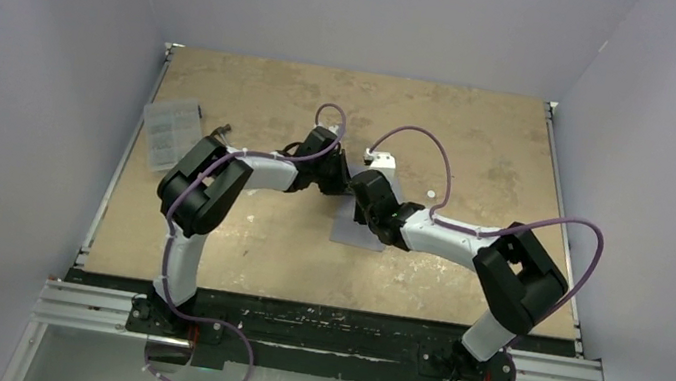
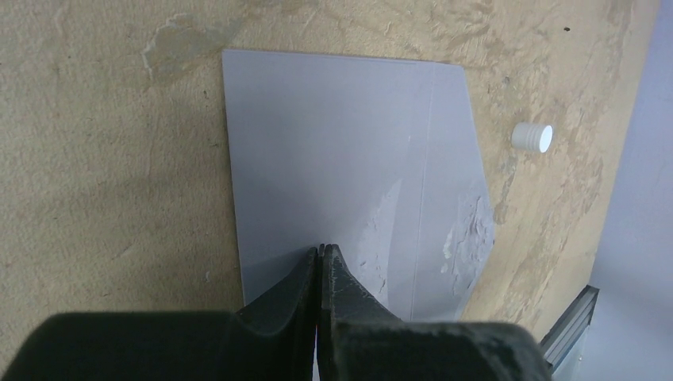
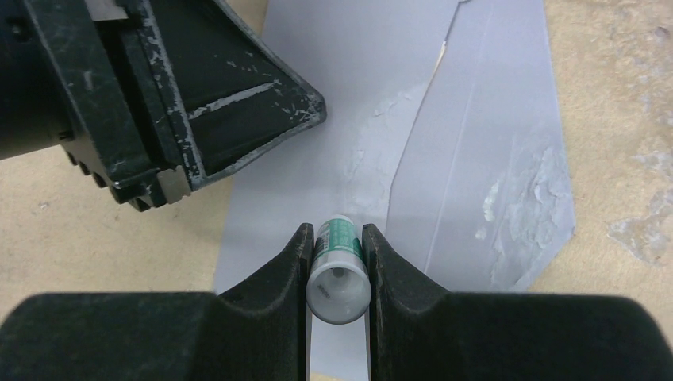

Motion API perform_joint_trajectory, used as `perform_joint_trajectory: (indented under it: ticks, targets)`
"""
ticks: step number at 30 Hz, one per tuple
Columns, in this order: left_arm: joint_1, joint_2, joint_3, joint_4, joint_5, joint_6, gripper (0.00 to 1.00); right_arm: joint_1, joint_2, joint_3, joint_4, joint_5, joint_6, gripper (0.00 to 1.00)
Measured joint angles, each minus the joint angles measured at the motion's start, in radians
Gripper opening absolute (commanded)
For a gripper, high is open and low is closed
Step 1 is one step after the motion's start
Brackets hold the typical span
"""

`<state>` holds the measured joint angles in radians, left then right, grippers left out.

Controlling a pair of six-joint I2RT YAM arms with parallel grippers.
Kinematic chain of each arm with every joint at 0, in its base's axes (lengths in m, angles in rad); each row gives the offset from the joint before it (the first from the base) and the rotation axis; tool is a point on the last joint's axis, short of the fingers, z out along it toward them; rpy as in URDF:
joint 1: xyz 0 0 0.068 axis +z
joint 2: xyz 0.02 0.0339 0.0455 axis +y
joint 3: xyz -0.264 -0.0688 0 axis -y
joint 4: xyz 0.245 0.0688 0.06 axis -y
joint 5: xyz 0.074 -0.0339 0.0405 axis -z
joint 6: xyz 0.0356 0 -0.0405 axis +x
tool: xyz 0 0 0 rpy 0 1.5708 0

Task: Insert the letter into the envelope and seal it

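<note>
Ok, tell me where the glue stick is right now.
Clamped in the right tool, its tip down on the envelope by the flap fold, mid-table; the shut left tool is just to its left in the right wrist view.

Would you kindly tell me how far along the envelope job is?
Partly done, apparently: no letter lies loose, so it is likely inside the envelope. In hand: the left gripper, shut, rests on the envelope while the right gripper holds an uncapped glue stick by the open flap; its cap lies beside. Left: fold the flap down and press.
</note>
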<state>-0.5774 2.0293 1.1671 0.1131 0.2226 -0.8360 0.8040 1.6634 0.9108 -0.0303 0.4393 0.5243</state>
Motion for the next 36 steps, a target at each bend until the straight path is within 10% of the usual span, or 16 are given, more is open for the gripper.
perform_joint_trajectory:
  ticks: [36]
  targets:
    - [-0.006,0.016,0.019,-0.023,-0.021,-0.011,0.00,-0.030,0.111,0.031,0.127,0.155,0.071,0.00]
